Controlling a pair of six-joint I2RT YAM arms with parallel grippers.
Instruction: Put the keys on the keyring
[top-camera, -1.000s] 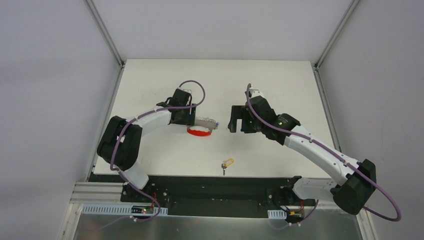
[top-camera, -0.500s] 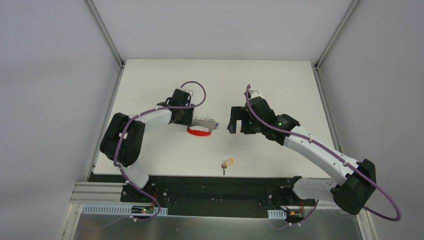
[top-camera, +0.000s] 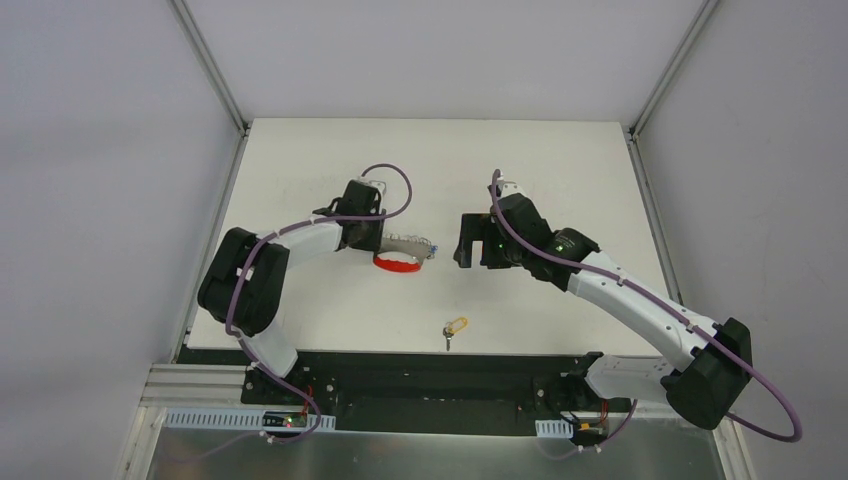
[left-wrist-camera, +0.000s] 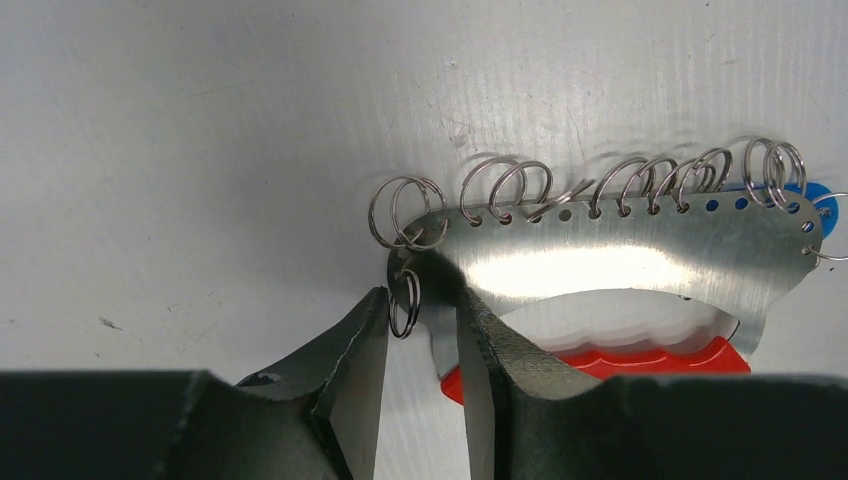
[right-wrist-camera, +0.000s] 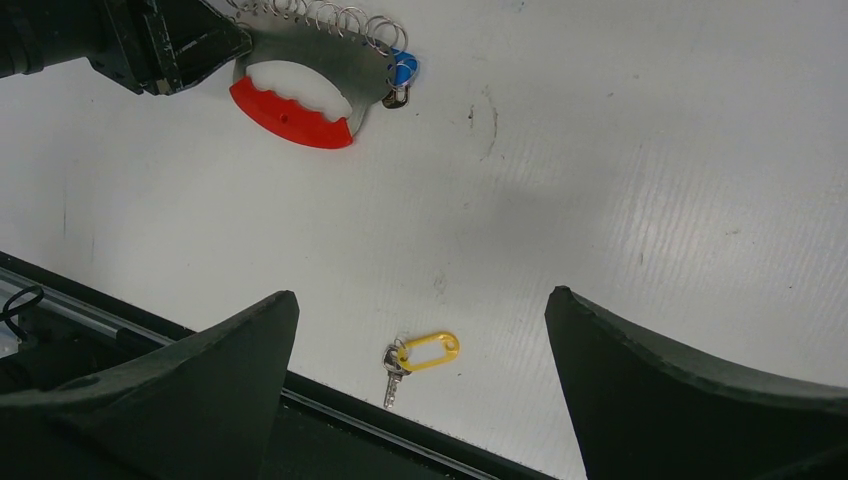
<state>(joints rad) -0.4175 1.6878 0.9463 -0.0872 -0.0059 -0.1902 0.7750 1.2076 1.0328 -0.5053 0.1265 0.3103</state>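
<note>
The keyring (top-camera: 406, 246) lies mid-table: a curved silver plate (left-wrist-camera: 620, 265) with several wire rings along its top edge, a red crescent strap (left-wrist-camera: 640, 362) and a blue tag (left-wrist-camera: 815, 195). My left gripper (left-wrist-camera: 422, 300) straddles the plate's left end. Its jaws are narrow but open: the right finger rests against the plate and the left finger touches a small hanging ring (left-wrist-camera: 405, 303). The key (top-camera: 455, 328), with its yellow oval head, lies near the front edge of the table. My right gripper (right-wrist-camera: 422, 293) hovers wide open above it with nothing between its jaws, right of the keyring (right-wrist-camera: 300, 60).
The black front rail (top-camera: 420, 362) runs just below the key (right-wrist-camera: 420, 355). Metal frame posts (top-camera: 210, 70) rise at the table's back corners. The left arm's purple cable (top-camera: 395, 185) loops over the wrist.
The left gripper's jaws have narrowed around the keyring's left end and the arm shifted slightly. The right arm, keyring and key have not moved.
</note>
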